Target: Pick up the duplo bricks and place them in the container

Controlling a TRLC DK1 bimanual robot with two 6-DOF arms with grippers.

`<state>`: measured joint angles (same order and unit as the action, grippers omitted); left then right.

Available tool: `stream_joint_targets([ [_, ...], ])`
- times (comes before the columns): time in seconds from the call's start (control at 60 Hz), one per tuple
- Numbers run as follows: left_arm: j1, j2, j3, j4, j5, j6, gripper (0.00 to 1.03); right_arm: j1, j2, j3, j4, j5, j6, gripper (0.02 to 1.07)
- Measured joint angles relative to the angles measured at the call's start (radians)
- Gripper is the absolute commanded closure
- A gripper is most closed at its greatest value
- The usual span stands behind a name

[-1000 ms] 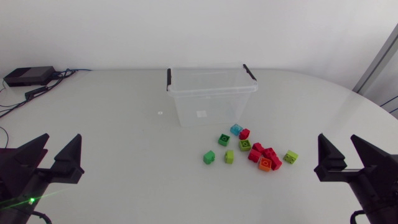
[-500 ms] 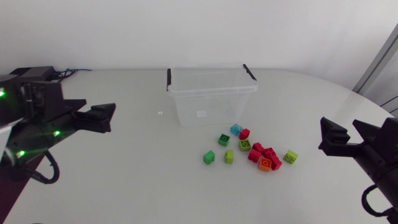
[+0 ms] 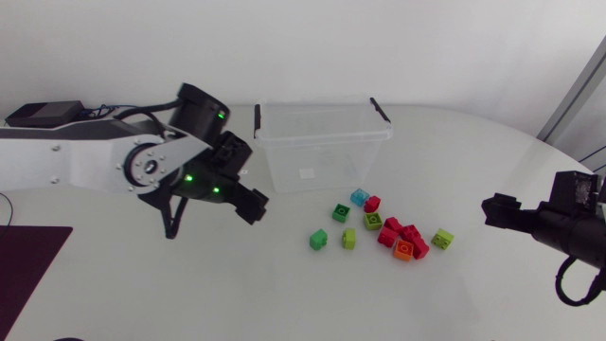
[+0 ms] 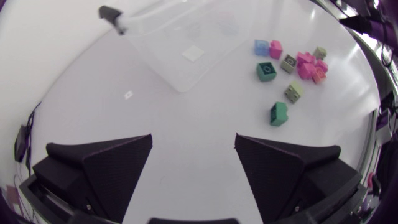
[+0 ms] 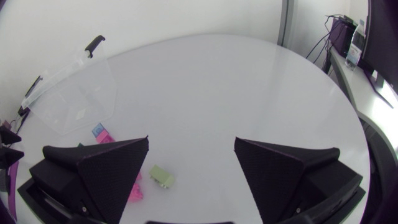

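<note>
- The left gripper (image 4: pixel 193 140) is spread wide with nothing between its fingers. It hangs over the table (image 3: pixel 189 275), near the container's front-left corner.
- The clear container (image 3: pixel 322 163) stands upright and open-topped (black clips (image 3: pixel 257 117) at both ends). It looks empty, though its see-through walls make that hard to judge.
- The bricks (image 3: pixel 383 227) lie scattered on the table in front of the container's right half. A green brick (image 3: pixel 318 239) is nearest the left gripper, and a lime brick (image 3: pixel 442 239) lies at the far end.
- The right gripper (image 5: pixel 191 142) is equally wide open and holds nothing. It sits by the table's right edge, apart from the bricks.
</note>
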<state>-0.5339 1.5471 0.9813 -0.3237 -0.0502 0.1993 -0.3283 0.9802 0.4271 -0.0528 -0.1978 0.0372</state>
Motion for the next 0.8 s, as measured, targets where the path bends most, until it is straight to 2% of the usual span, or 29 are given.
stream_joint_targets([
  [0.1, -0.079, 0.069, 0.059, -0.075, 0.0, 0.05, 0.11, -0.021, 0.037, 0.026, -0.058, -0.027, -0.03, 0.07],
  [0.2, -0.14, 0.214, 0.191, -0.197, 0.003, 0.072, 0.11, -0.015, 0.05, 0.038, -0.118, -0.006, -0.08, 0.07],
  [0.283, -0.148, 0.301, 0.25, -0.211, 0.024, 0.089, 0.11, 0.0, 0.05, 0.043, -0.167, -0.018, -0.14, 0.07],
  [0.367, -0.148, 0.365, 0.29, -0.218, 0.093, 0.106, 0.12, -0.002, 0.05, 0.044, -0.184, -0.089, -0.214, 0.07],
  [0.45, -0.15, 0.402, 0.324, -0.228, 0.144, 0.117, 0.12, -0.01, 0.05, 0.048, -0.189, -0.095, -0.322, 0.07],
  [0.517, -0.15, 0.427, 0.355, -0.233, 0.208, 0.12, 0.12, -0.014, 0.066, 0.071, -0.243, -0.095, -0.411, 0.07],
  [0.583, -0.153, 0.444, 0.382, -0.236, 0.229, 0.122, 0.12, -0.014, 0.102, 0.098, -0.286, -0.094, -0.468, 0.07],
  [0.7, -0.162, 0.474, 0.425, -0.242, 0.231, 0.124, 0.14, -0.022, 0.146, 0.108, -0.291, -0.103, -0.565, 0.07],
  [0.8, -0.163, 0.508, 0.462, -0.257, 0.233, 0.123, 0.19, -0.034, 0.16, 0.108, -0.292, -0.156, -0.597, 0.07],
])
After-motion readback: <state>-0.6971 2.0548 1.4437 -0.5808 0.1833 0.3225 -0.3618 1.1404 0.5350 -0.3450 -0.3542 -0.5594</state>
